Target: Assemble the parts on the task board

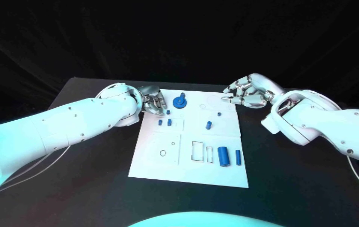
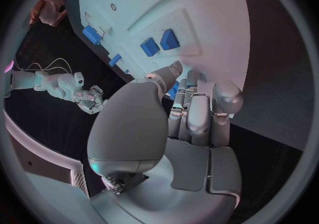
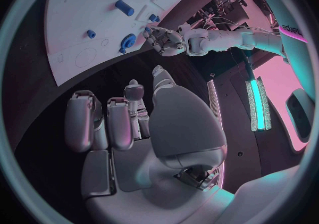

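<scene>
The white task board lies mid-table. A round blue knob-like part stands near its far edge. My left hand sits just left of it with fingers curled in; in the left wrist view a sliver of blue shows behind the fingertips, and no grip is evident. Two small blue blocks lie nearer me. A thick blue cylinder and a thin blue rod lie at the near right. My right hand hovers at the far right corner, fingers curled, holding nothing.
More small blue pieces lie mid-board, with rectangular slots and a round hole towards the near end. Black tabletop surrounds the board on all sides.
</scene>
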